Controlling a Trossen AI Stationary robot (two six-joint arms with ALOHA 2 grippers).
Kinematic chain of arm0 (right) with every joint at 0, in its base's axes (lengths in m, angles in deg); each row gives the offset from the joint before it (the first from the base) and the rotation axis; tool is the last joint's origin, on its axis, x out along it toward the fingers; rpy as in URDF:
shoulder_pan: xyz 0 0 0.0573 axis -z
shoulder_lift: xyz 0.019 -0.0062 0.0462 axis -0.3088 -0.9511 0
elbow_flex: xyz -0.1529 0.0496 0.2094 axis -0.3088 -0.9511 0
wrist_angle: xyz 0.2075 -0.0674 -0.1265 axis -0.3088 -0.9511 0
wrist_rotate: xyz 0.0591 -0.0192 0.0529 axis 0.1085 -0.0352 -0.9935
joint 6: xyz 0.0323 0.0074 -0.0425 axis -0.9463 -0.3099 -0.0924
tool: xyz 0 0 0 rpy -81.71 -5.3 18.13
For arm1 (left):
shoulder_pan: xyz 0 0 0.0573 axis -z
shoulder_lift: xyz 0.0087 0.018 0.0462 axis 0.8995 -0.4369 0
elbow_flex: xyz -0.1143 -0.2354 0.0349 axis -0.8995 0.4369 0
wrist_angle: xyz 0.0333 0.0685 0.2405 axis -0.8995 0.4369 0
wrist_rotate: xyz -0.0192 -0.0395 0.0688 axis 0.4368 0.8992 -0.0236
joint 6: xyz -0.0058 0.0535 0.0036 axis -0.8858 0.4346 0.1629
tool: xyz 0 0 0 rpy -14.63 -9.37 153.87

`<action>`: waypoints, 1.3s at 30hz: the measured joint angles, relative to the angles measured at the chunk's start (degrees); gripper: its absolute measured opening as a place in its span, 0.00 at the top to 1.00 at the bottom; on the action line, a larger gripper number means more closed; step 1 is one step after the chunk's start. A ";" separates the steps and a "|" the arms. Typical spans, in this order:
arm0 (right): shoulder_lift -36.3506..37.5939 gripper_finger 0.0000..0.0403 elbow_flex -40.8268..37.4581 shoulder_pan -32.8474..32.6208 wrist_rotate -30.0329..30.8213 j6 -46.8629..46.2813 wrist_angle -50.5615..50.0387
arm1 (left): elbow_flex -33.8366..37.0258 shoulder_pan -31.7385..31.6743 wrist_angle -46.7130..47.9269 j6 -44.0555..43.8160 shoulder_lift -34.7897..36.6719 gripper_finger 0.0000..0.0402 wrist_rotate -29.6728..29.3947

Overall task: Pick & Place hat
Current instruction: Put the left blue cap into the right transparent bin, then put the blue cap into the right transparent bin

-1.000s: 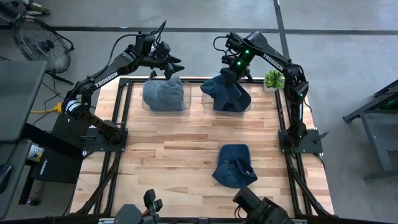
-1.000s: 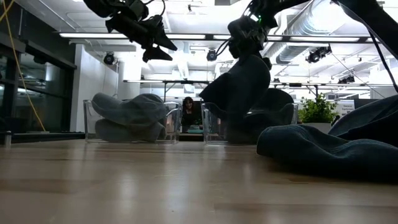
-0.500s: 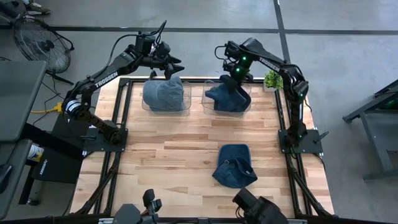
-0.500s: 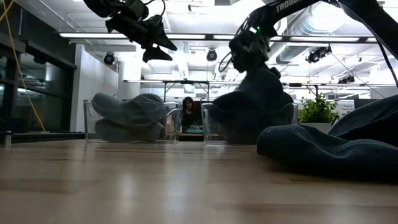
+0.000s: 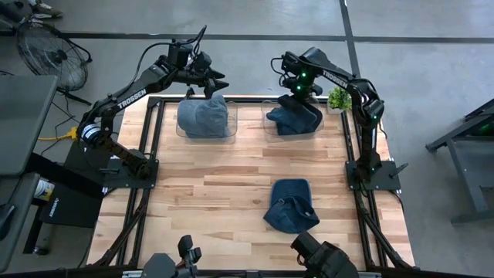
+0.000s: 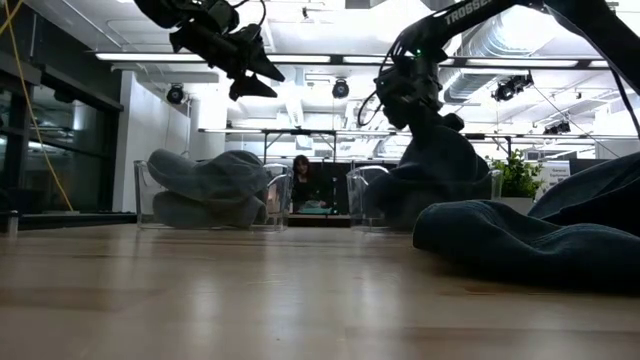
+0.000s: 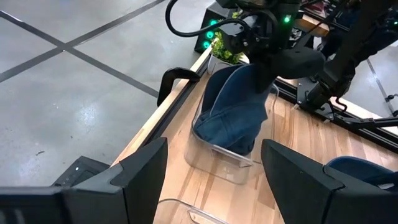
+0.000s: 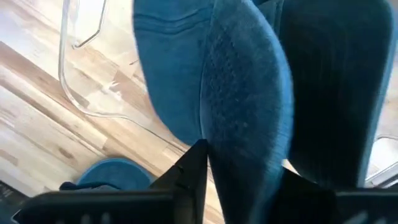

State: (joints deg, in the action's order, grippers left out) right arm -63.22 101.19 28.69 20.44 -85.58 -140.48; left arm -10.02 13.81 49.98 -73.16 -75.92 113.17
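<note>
Right hand (image 7: 264,46) grips blue hat (image 7: 236,106) over clear bin (image 7: 214,152); left hand (image 5: 210,83) open above.

Wooden slatted surface (image 5: 231,177) in a black frame | small green potted plant (image 5: 339,98) at its far right corner | round floor fan (image 5: 43,52) on the grey floor beyond the left edge | seated person (image 6: 301,180) at a screen in the room behind | ceiling light strips (image 6: 170,57) overhead

A dark blue hat (image 5: 294,118) sits crumpled in the right clear bin (image 5: 272,131) at the table's far edge.
</note>
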 joint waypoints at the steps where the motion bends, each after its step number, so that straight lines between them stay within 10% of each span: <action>1: 0.00 0.82 0.02 -0.02 0.22 0.00 0.07 | 0.00 0.00 0.07 -0.02 0.00 0.36 -0.01; 18: 3.54 0.50 0.09 1.13 4.76 0.20 3.50 | 0.00 0.00 1.23 -0.07 0.02 0.36 -0.02; 39: 23.24 0.49 -0.04 -0.74 9.95 -1.22 1.81 | -0.02 1.52 6.56 -1.17 0.04 0.36 1.66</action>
State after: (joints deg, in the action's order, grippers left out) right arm -39.98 101.15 27.94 30.39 -86.80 -138.67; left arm -10.04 15.33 56.54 -74.33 -75.87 114.83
